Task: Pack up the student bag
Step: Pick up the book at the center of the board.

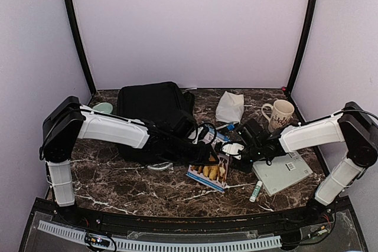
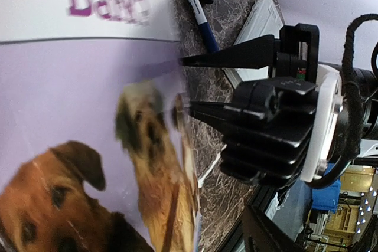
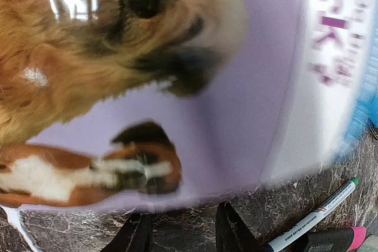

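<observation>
The student bag [image 1: 153,110], a black backpack, lies at the back left of the table. A dog picture book [image 1: 209,170] lies in front of it and fills the left wrist view [image 2: 88,146] and the right wrist view [image 3: 177,75]. My left gripper [image 1: 204,150] is at the book's upper left corner; its fingers are hidden. My right gripper [image 1: 236,149] is open at the book's right edge. Its fingers [image 3: 230,228] stand apart just short of the book. In the left wrist view its lower fingertip [image 2: 192,110] touches the book's edge.
A flat grey-white board [image 1: 283,172] and a marker [image 1: 255,191] lie front right. A mug [image 1: 280,113] and a white tissue pack [image 1: 229,107] stand at the back. A green bowl [image 1: 101,108] is left of the bag. Pens [image 3: 319,213] lie beside the book.
</observation>
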Tool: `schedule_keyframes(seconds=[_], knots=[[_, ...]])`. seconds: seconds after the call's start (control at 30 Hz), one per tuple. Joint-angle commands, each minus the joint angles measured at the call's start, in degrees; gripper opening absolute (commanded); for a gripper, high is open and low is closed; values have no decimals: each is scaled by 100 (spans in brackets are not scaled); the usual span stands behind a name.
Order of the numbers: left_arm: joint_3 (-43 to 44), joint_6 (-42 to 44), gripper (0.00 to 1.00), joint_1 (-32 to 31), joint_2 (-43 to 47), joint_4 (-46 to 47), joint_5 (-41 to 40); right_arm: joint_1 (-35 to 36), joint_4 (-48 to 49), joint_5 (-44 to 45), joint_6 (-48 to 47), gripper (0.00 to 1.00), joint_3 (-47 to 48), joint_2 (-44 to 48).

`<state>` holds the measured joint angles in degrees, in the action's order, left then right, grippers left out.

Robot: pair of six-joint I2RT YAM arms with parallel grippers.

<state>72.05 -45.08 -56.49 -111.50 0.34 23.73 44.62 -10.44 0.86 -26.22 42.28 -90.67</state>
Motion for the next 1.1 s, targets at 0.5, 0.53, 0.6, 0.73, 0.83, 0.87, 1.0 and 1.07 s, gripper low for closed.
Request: schedule_keyframes(seconds=[0.5,0.53,0.6,0.73,0.83,0.87,1.0,1.07], knots=[[-1419,-668,41,265,807,1167,372,-51,-577,120,-5,38,-231,-103],[-1382,-686,37,277,745,1249,459,-52,-581,131,-8,38,-231,-103],[-1330,-733,31,279,646,1431,601,-51,-569,147,-28,38,-238,31],[-1311,-913,16,279,507,1801,809,-51,-560,166,-45,38,-267,165],[-1271,-945,3,279,499,1826,818,-65,-553,228,-43,37,-267,262],[-1248,-905,0,279,548,1785,818,-78,-544,308,-37,37,-265,347],[-1155,-371,0,279,1104,1222,599,-568,-887,194,45,37,-2,1121],[-1021,162,0,279,1473,687,319,-850,-1188,-70,101,40,253,1611]])
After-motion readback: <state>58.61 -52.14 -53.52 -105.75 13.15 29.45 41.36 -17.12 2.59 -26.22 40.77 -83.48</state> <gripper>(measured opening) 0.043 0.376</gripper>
